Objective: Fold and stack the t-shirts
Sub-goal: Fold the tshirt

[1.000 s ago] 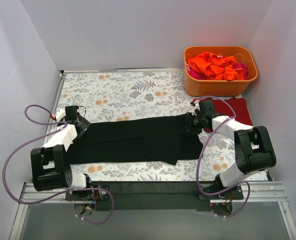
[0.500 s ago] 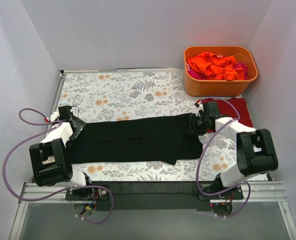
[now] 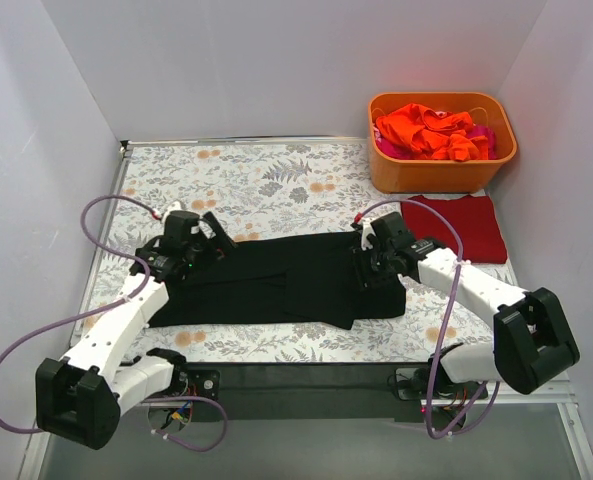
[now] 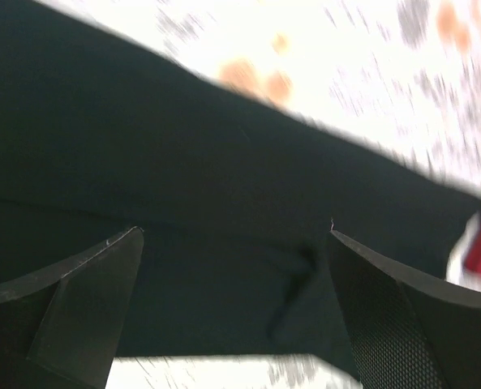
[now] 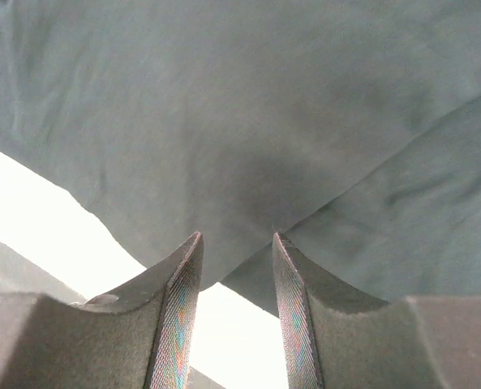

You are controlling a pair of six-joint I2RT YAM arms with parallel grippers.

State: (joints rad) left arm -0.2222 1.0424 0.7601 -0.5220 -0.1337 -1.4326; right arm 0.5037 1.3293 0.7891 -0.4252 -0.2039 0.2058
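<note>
The wide-open left gripper and half-open right gripper hover empty over the black t-shirt's ends, near the table's front edge, likely to fold it crosswise.

Left arm reaches from seven o'clock toward nine, left gripper spread wide. Right arm reaches from five toward three, right gripper narrowly parted.

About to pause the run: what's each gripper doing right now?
Left gripper: open wide, holding nothing, over the black t-shirt.
Right gripper: partly open, nothing between its fingers.
</note>
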